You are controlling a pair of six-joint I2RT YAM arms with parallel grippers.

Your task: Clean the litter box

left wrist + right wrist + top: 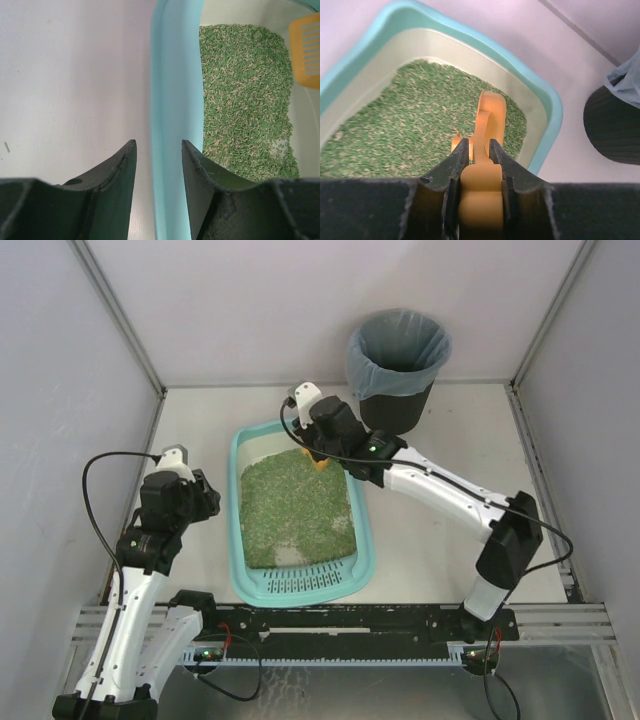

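The light-teal litter box (237, 540) lies mid-table, filled with green litter (295, 505), with its slotted grate (305, 583) at the near end. My right gripper (318, 448) is over the box's far right corner, shut on the handle of the orange scoop (319, 463). In the right wrist view the scoop (487, 115) is held in the air above the litter between my fingers (479, 142). My left gripper (212, 502) is at the box's left side, open. In the left wrist view its fingers (158, 142) stand either side of the rim (175, 100), with a strip of table showing beside it. The scoop's slotted head (306, 50) shows at the far right.
A black round bin (398, 370) with a grey-blue bag stands at the back right, just beyond the right arm; it also shows in the right wrist view (612, 125). Grey walls enclose the table on three sides. A metal rail (350, 620) runs along the near edge.
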